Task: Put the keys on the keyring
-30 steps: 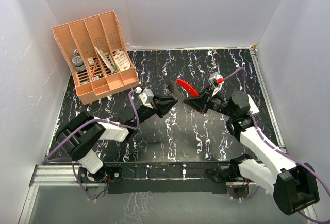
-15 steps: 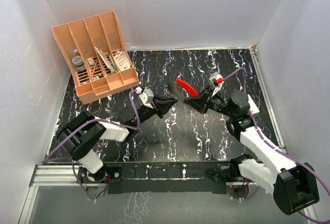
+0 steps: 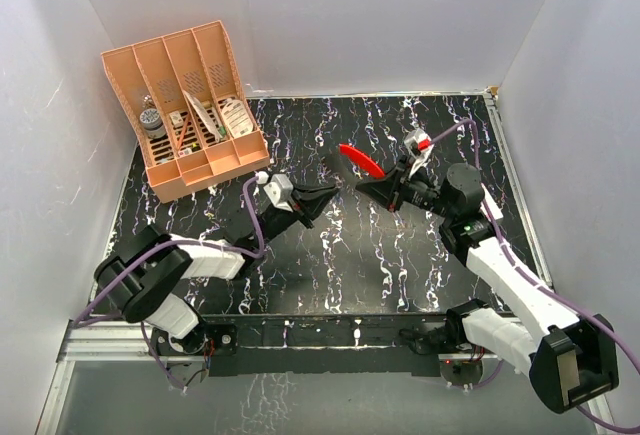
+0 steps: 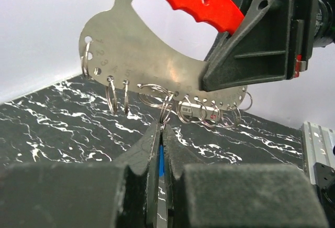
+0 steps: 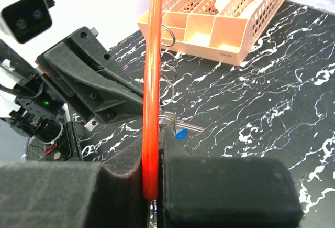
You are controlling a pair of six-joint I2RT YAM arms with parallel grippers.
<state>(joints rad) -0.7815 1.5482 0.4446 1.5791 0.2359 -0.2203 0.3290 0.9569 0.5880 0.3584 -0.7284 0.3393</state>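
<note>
The keyring (image 4: 157, 55) is a silver plate with a red grip (image 3: 360, 160) and several split rings along its lower edge. My right gripper (image 3: 378, 187) is shut on it and holds it above the table; the red rim (image 5: 152, 81) stands edge-on between its pads. My left gripper (image 4: 161, 129) faces it, jaws pressed together on the keys' blue head (image 4: 160, 162), its tips touching one split ring (image 4: 165, 111). In the right wrist view the blue head (image 5: 181, 133) and silver blade show just right of the red rim, by the left gripper (image 5: 99, 94).
An orange desk organiser (image 3: 190, 105) with small items in its slots stands at the back left of the black marbled table (image 3: 300, 265). White walls close in on three sides. A metal rail (image 3: 300, 330) runs along the near edge.
My left gripper has closed fully on the blue-headed key. The right gripper has lifted the keyring slightly away from the camera, and the left wrist has shifted a little left.
</note>
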